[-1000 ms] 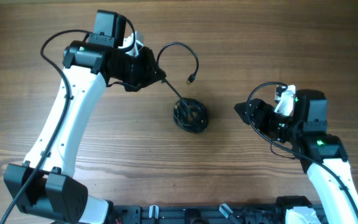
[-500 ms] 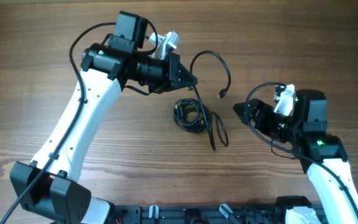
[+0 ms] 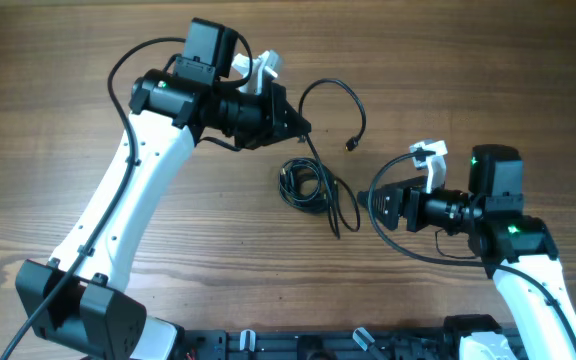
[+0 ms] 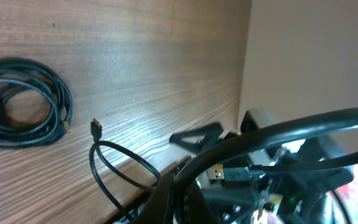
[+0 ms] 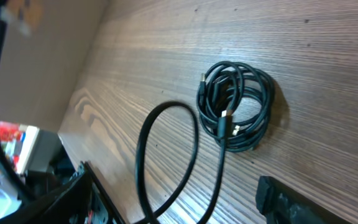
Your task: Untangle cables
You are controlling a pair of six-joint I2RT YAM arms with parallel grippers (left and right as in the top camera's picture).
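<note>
**Left tool holds a strand up, right tool comes in empty**

Overhead: left tool [image 3: 298, 127], upper centre, is clamped on the lifted cable [image 3: 365, 115]. It holds that strand off the desk [image 3: 468, 60], so it hangs apart from the coil [image 3: 288, 188], which sits at centre frame just below. One end arcs right to a plug [image 3: 351, 147]. The rest drops as a loop past the coil's right side. Right tool [image 3: 375, 207], right of centre, points at that loop, near it but not touching. My read: it's lining up to take the slack so both arms can pull apart.

Left wrist: coil [image 4: 58, 109] lies flat at upper left. The held strand [image 4: 272, 129] sweeps from the pinched fingers at bottom centre to the right edge.

Right wrist: coil [image 5: 261, 112] sits right of centre and the loop fills lower centre. One finger [image 5: 291, 202] shows at bottom right, the other seemingly far off at bottom left. That makes the tool spread wide, with nothing gripped.

Diff:
- **Versus 0.5 s ago:** the left arm has barely shifted. The right arm did the moving: wrist rolled, tool reached left and lower toward the loop.
- **Versus 1.0 s ago:** the left tool was further left, and no loop was drawn out of the coil.
</note>
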